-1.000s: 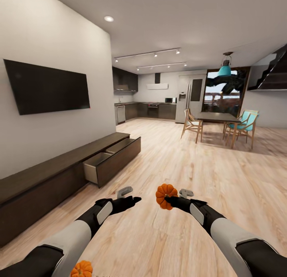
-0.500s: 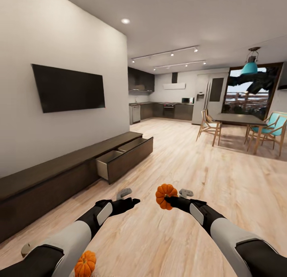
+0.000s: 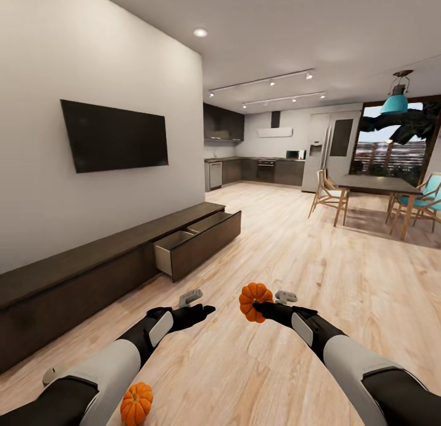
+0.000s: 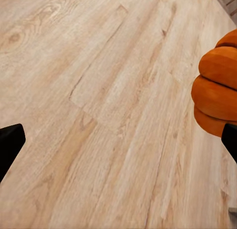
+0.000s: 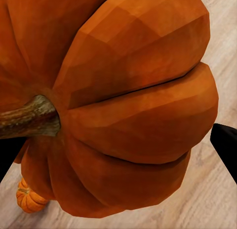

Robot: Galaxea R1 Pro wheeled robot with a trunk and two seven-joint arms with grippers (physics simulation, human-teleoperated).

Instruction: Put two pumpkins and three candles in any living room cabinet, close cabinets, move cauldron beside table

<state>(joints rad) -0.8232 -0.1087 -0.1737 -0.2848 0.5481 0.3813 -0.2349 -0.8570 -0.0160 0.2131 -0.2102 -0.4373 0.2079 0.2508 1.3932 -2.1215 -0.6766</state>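
Open-plan room, pale wood plank floor (image 3: 257, 248), wall-mounted TV (image 3: 116, 135) on the white wall, kitchen and dining set far behind. Long low dark cabinet (image 3: 92, 273) runs under the TV, one drawer (image 3: 199, 242) pulled out showing a pale inside. Right tool (image 3: 260, 308) pinches an orange pumpkin (image 3: 254, 300) held above the floor; left tool (image 3: 199, 308) holds nothing, fingers spread; second pumpkin (image 3: 136, 403) sits on the floor beside the left arm, a grey-tan candle (image 3: 51, 374) near it.

One orange pumpkin (image 3: 255, 301) is held aloft, another (image 3: 136, 403) on the floor; cabinet (image 3: 122, 263) drawer open.
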